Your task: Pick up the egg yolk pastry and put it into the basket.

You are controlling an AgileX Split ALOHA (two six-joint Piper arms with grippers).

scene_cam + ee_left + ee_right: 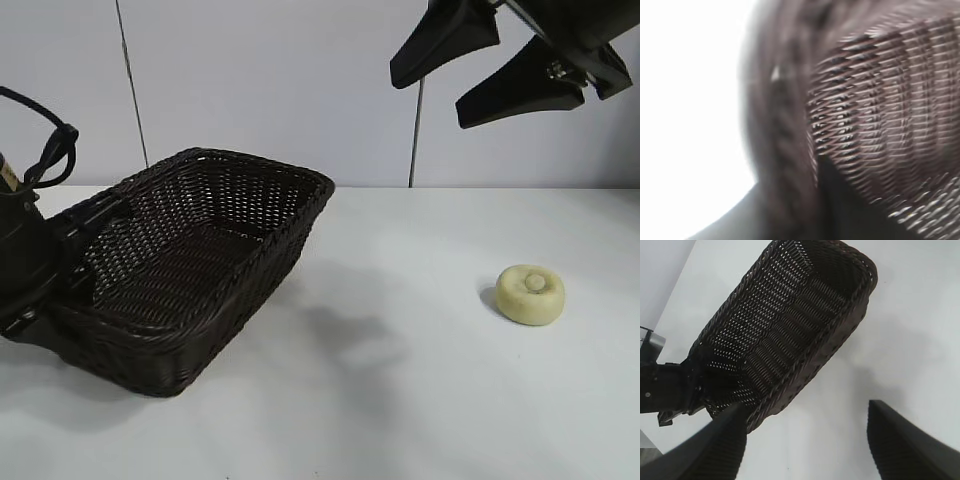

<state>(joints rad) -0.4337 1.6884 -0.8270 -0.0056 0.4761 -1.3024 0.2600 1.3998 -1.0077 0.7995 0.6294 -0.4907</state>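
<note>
The egg yolk pastry sits flat on the white table, knob upward, out toward the exterior view's right side. Nothing touches it, and it lies well apart from the basket.

The basket stands upright on the table at the left, one short end turned toward the left arm, its long axis running away from that arm. Its woven floor and flared inner walls are bare: nothing lies inside it, as the exterior view shows and the right wrist view confirms along its whole length. The braided rim is whole along the sides that show.

The left gripper is at the basket's near short end, right at the rim. In the right wrist view its dark body meets the end wall of the basket and its fingers seem to straddle that rim. The left wrist view is filled with the rim braid and the woven inner wall at very close range, blurred. Whether those fingers have actually pinched the wicker I cannot tell.

The right gripper hangs high above the table, over the stretch between basket and pastry, tilted downward. Its two dark fingers stand well apart, with nothing between them; the right wrist view shows both fingertips spread with bare table in the gap.
</note>
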